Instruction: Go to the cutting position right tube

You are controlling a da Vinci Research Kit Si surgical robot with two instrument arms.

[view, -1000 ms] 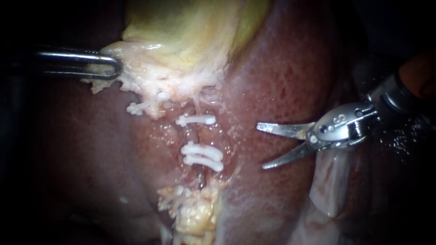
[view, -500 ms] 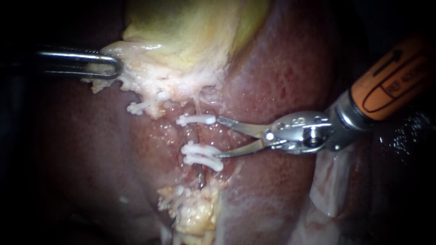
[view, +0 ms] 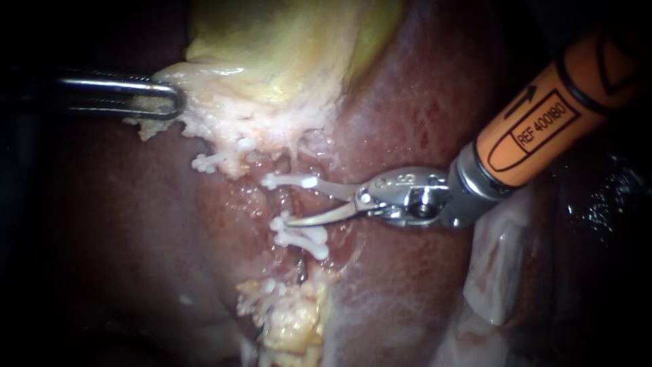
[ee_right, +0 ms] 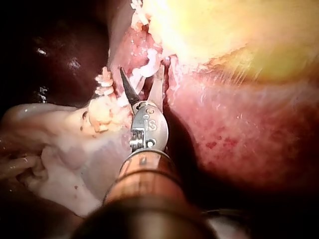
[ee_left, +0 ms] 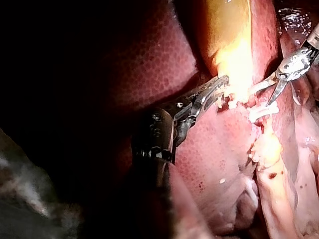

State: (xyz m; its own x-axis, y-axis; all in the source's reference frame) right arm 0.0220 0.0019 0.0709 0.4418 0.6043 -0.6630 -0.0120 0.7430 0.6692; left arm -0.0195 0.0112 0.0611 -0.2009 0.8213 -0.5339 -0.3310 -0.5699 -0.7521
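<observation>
ok so the right instrument (view: 304, 204) comes in from the upper right with that orange sleeve on its shaft; its two thin blades are spread apart, nothing pinched yet; they straddle the right tube (view: 291, 202), which runs down the raw strip of liver (view: 421, 102) below the gallbladder (view: 285, 47); the upper blade lies right along the upper clip (view: 288, 181), the lower blade's tip sits just above the lower pair of clips (view: 299, 236), so the bare bit of tube is between the blades; the right wrist view shows the same thing, blades (ee_right: 141, 69) in a V with white clip and tissue in the gap.

the left instrument (view: 159, 98) comes in from the left, well apart from all that; its jaws are clamped on the pale tissue (view: 204, 115) at the gallbladder's edge, and the left wrist view (ee_left: 222, 84) shows that pinch pretty clearly; one more clip (view: 210, 162) sits just below that pale tissue.
</observation>
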